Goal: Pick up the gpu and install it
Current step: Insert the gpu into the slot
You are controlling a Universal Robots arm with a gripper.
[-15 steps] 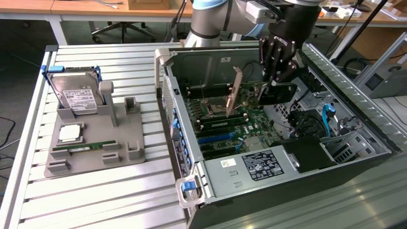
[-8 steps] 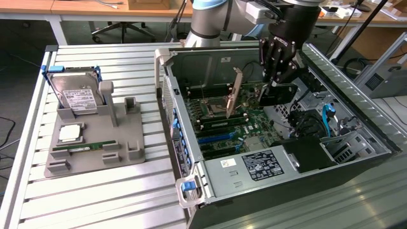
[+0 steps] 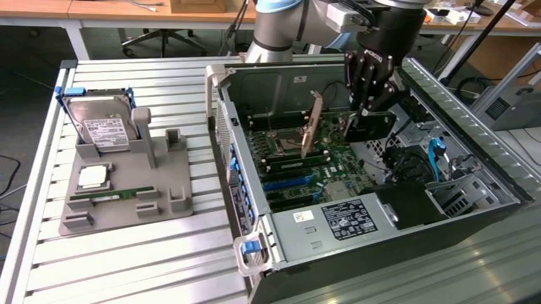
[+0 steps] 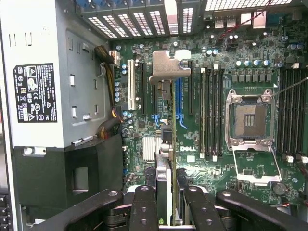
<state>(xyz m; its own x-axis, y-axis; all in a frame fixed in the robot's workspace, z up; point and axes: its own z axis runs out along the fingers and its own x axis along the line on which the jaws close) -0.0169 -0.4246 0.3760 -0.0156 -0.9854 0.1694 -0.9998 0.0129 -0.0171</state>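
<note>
The gpu [image 3: 313,123] is a thin dark card held on edge inside the open computer case [image 3: 253,253], over the green motherboard [image 3: 338,158]. My gripper [image 3: 365,113] reaches down into the case holding the card. In the wrist view the gpu [image 4: 166,144] runs edge-on away from my gripper [image 4: 166,195], with its silver end bracket [image 4: 168,67] at the far end. The black fingers [image 4: 144,204] are shut on the card's near end. The card hangs over the expansion slots, close to the blue slot [image 4: 179,103]; I cannot tell whether it touches a slot.
On the grey fixture [image 3: 127,209] at the exterior view's left sit a silver hard drive [image 3: 101,130], a CPU [image 3: 93,177] and a green RAM stick [image 3: 114,193]. Inside the case are the power supply [image 3: 343,221], CPU socket [image 4: 250,120] and cables [image 3: 435,155].
</note>
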